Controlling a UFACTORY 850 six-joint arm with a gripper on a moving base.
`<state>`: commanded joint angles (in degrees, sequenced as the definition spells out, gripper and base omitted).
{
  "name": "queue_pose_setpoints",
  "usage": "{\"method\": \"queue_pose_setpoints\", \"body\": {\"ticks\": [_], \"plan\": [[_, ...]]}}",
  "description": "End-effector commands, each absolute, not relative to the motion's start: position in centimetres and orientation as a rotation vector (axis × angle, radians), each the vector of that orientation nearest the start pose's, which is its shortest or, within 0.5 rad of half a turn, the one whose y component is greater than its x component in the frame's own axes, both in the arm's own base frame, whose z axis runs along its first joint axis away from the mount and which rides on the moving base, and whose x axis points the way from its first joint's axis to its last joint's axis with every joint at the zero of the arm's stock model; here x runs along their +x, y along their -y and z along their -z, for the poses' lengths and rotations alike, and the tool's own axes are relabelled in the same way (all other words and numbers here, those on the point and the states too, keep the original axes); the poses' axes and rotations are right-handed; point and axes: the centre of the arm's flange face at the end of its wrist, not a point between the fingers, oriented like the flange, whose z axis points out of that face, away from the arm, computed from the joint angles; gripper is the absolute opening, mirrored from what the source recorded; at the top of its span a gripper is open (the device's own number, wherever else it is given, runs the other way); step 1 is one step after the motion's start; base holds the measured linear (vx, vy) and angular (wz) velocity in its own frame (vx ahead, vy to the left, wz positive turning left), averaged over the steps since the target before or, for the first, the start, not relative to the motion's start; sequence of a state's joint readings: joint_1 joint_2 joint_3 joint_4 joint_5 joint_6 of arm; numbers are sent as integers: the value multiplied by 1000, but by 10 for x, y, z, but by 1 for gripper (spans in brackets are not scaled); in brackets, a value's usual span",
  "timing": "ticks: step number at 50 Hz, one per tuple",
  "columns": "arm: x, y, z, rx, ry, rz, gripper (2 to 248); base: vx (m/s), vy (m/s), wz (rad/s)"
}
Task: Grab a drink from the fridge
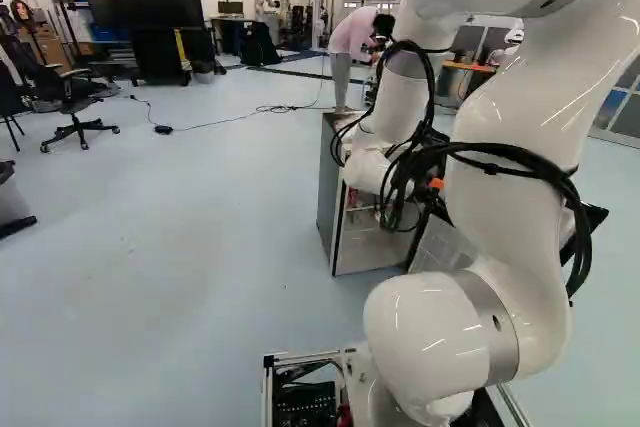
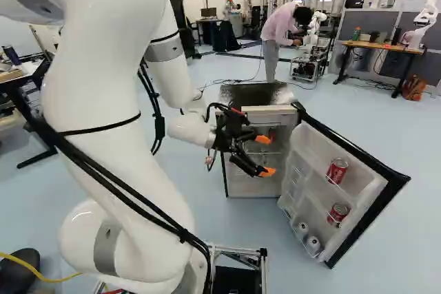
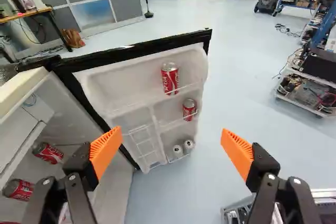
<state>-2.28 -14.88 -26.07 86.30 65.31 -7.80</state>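
Note:
My gripper [image 2: 265,156] stands in front of the open fridge [image 2: 251,182] in the right base view, level with its upper part. In the wrist view the gripper [image 3: 170,148] is wide open, nothing between its orange pads. Ahead of it the fridge door [image 3: 136,85] is swung out, holding a red can [image 3: 169,78] on the top shelf, another red can [image 3: 189,109] on the shelf below and two pale-topped cans [image 3: 182,149] at the bottom. Inside the fridge, beside one finger, lie a red can [image 3: 48,153] and a second red can [image 3: 19,189].
A person [image 2: 279,29] bends over equipment behind the fridge. Another robot [image 2: 431,8] stands by a desk [image 2: 382,47] at the far right of the right base view. A wheeled cart [image 3: 307,90] with gear stands beyond the door's free edge. An office chair [image 1: 75,107] is farther off.

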Motion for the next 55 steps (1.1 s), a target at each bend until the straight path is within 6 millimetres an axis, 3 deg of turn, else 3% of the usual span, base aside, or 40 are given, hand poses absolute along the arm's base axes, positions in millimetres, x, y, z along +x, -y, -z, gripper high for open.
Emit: {"method": "queue_pose_setpoints", "body": {"ticks": [20, 55], "plan": [[354, 129, -320, 1623, 1407, -1181, 247, 0, 0, 0], [335, 152, -326, 1803, 1156, -1322, 247, 0, 0, 0]]}}
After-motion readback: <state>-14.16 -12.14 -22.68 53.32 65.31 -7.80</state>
